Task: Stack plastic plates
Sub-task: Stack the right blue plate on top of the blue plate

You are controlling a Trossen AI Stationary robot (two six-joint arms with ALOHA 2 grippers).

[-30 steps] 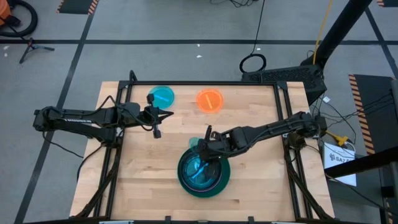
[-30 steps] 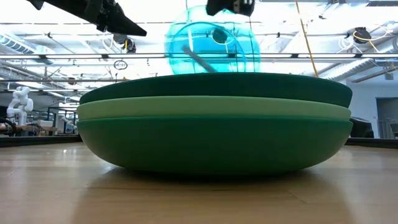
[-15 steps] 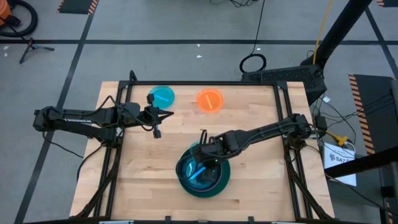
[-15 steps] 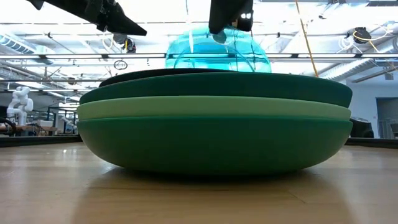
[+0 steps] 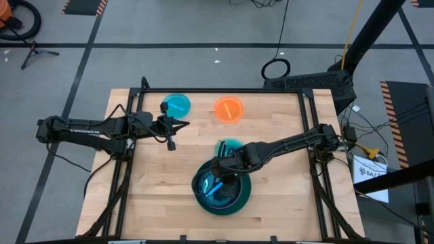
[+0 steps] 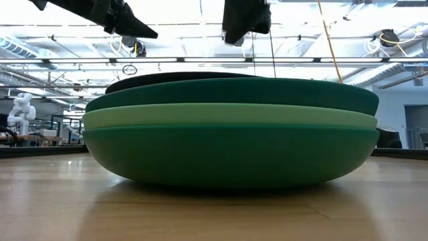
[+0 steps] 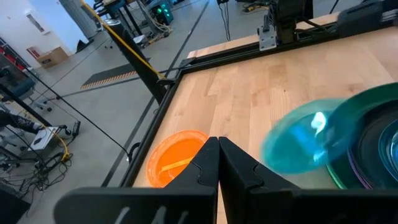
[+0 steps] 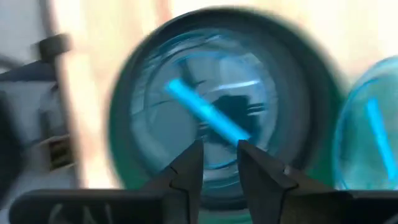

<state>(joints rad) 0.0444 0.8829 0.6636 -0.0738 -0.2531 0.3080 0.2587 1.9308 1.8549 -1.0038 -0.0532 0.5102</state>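
three small plates lie apart from the stack [image 5: 222, 192] of plastic plates near the front of the counter [image 5: 156, 196]: a cyan plate [image 5: 176, 105] and an orange plate [image 5: 228, 109] near the far edge, and another cyan plate [image 5: 228, 146] just behind the stack. a cyan plate [image 8: 214, 127] lies on top of the stack. the right pincer [image 5: 222, 171] hovers over it, fingers a little apart, holding nothing. the left pincer [image 5: 169, 133], fingers pressed together, waits beside the far cyan plate.
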